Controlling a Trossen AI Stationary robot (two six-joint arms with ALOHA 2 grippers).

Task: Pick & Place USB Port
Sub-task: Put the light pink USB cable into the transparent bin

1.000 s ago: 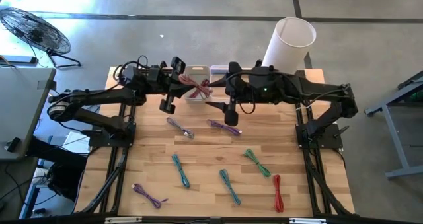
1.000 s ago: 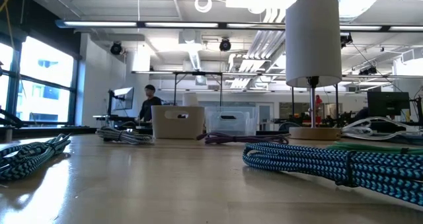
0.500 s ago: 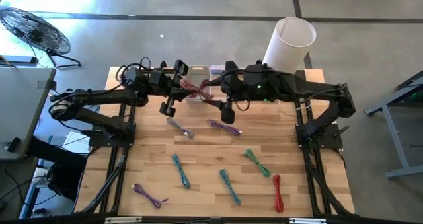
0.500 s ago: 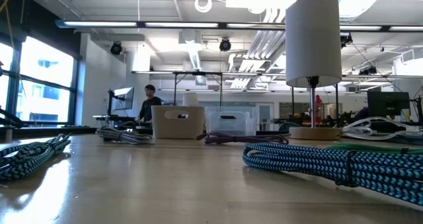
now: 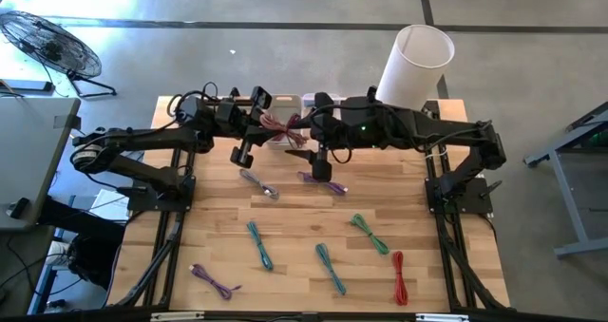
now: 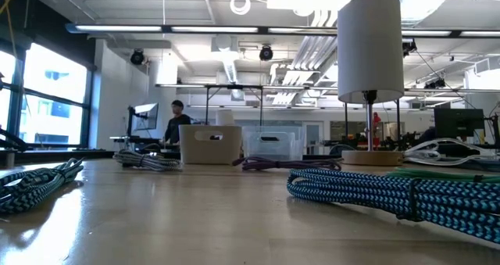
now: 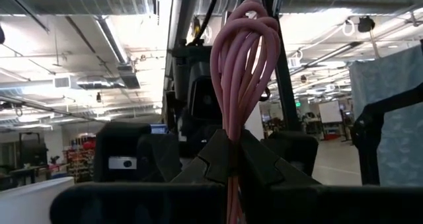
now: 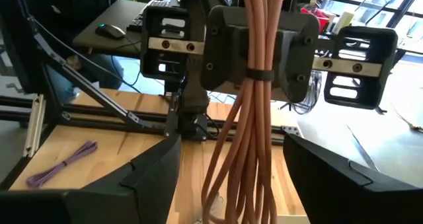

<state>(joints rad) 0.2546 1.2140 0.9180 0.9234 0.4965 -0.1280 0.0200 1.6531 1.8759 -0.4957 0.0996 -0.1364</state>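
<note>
Pink cable bundle (image 5: 278, 124) hangs pinched in the left pincer (image 5: 269, 120) as the spread right pincer (image 5: 302, 151) has slid closer, suggesting a handover.

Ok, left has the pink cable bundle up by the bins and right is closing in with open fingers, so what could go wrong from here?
1. The left gripper pinches the pink cable bundle only at its tie; the loose strands could slip or swing.
2. The right gripper is open with the strands between its fingers; shutting may catch only some.
3. The white bin sits close behind, so a drop may miss it.
</note>
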